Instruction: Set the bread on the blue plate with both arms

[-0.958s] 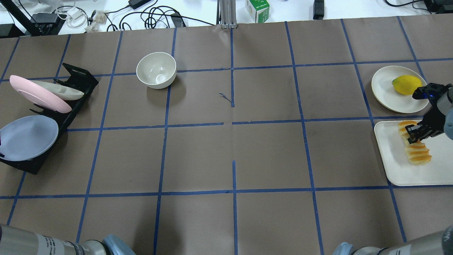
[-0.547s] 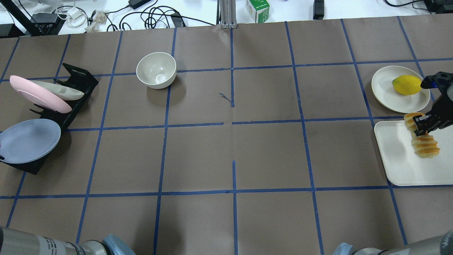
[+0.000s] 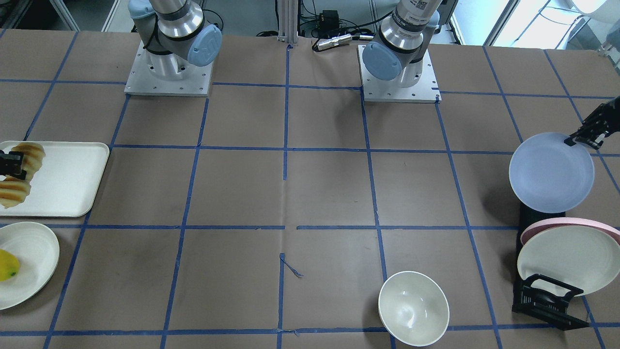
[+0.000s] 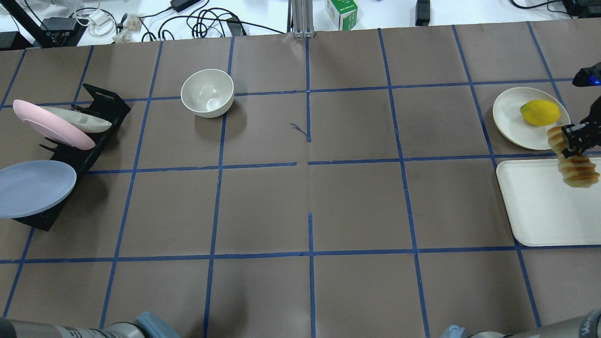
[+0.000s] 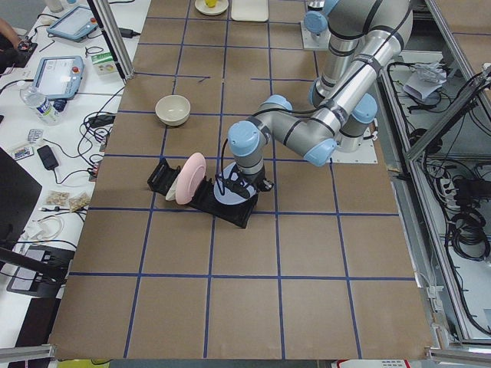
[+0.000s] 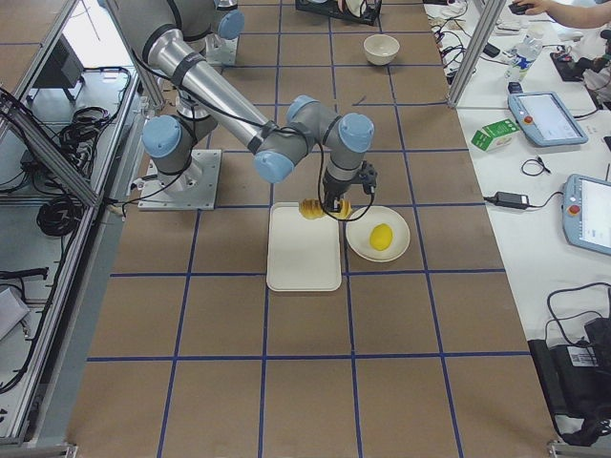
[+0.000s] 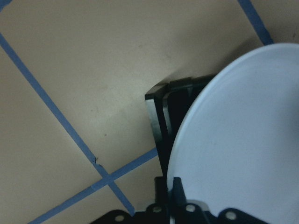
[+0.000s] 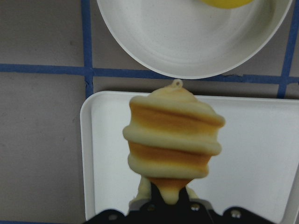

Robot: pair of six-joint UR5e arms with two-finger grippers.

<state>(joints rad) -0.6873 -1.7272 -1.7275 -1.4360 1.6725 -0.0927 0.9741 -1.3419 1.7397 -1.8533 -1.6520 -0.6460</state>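
The right gripper (image 4: 574, 141) was clamped across the bread (image 4: 578, 172). Within the last second the bread had risen off the tray (image 4: 535, 220) and hung over its far edge, close to the lemon plate (image 4: 509, 117). The left gripper (image 3: 574, 140) pinched the blue plate (image 3: 551, 172) by its rim. The plate had tipped flatter, though its edge still overlapped the rack (image 4: 101, 105). Both pickups looked done, with only the carry inward left. The table (image 4: 357, 206) between the arms held just a bowl (image 4: 207, 92), toward the far side.
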